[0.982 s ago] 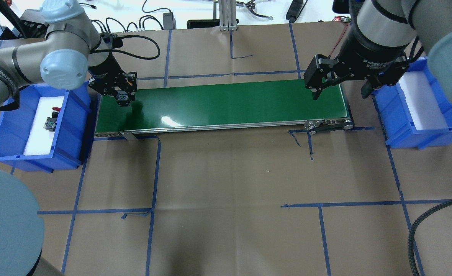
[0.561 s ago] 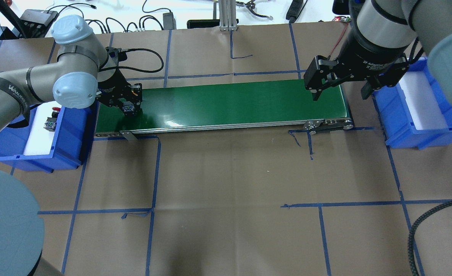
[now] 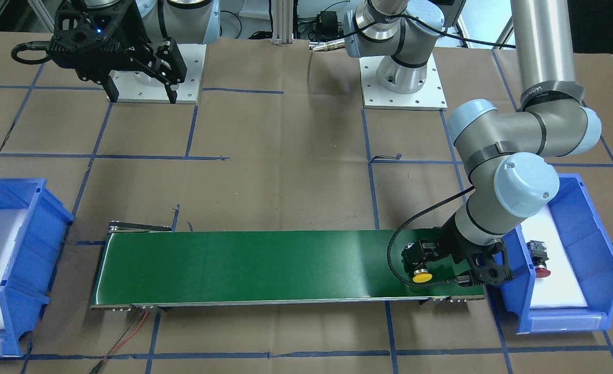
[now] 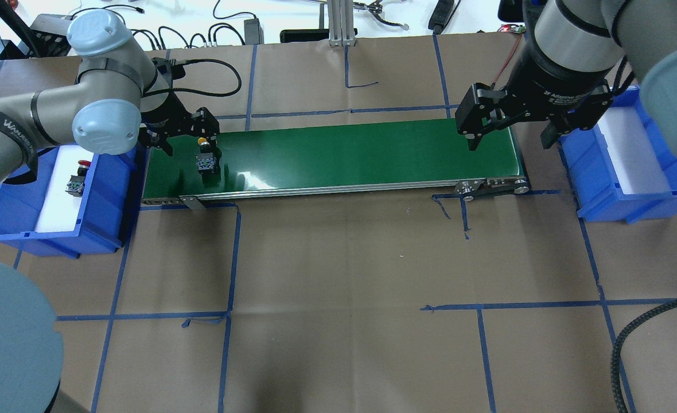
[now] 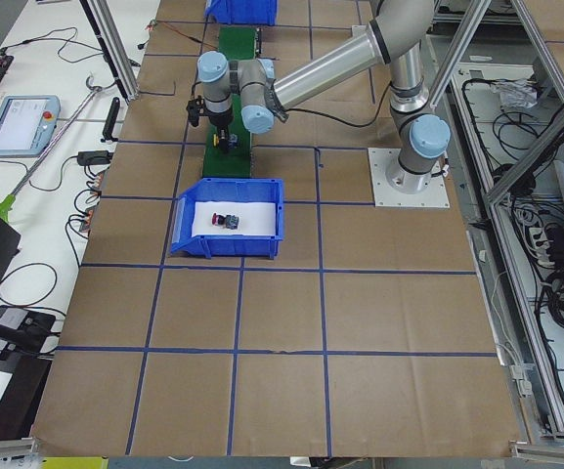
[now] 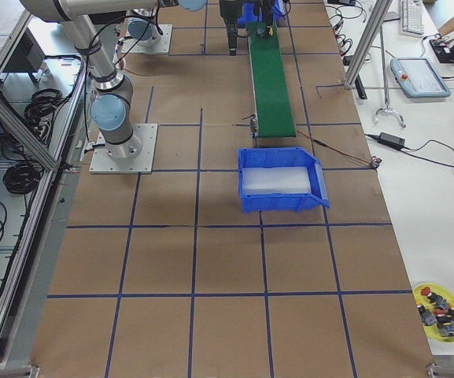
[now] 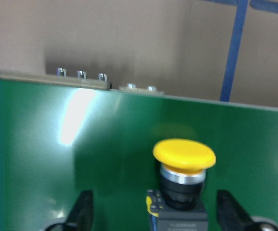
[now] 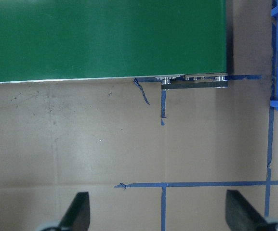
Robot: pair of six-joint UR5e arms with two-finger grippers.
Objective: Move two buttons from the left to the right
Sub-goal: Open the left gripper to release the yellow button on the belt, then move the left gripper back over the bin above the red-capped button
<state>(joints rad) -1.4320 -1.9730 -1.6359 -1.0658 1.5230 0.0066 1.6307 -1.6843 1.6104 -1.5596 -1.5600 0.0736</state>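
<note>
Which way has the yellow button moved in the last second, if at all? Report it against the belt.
Yes. The yellow button has shifted right, away from the left end of the green belt, and the left gripper has let go.

A belt [image 4: 344, 155] runs along the far edge of the bench [image 4: 338, 258], between a left bin [image 4: 6, 221] and a right bin [image 4: 599, 201]. On its left end stands one button [image 4: 206, 162], between the fingers of the left pincer [image 4: 183, 137]; the other button [image 4: 76, 183] lies in the left bin.

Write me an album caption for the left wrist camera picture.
Yellow-capped button resting on the green belt between the open jaws.
</note>
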